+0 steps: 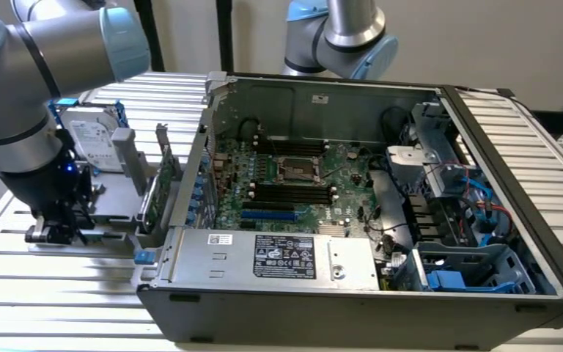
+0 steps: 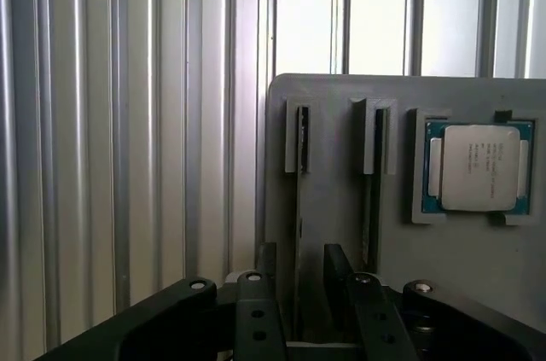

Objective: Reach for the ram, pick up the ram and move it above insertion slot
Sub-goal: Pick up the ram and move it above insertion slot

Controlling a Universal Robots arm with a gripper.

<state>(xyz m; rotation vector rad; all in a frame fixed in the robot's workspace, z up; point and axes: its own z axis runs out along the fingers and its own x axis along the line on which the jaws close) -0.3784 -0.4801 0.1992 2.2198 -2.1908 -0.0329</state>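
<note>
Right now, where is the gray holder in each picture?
Exterior view: the holder sits at the exterior view's left, beside the computer case, below the arm.
Wrist view: the holder lies beneath the jaws and carries a chip.
Shared landmark: the ribbed table it rests on.

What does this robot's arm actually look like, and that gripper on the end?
The arm is thick grey tubes with rounded joints and pale blue caps. Its lower end turns black, with a small blue light. The gripper is black, with round screw heads.
</note>
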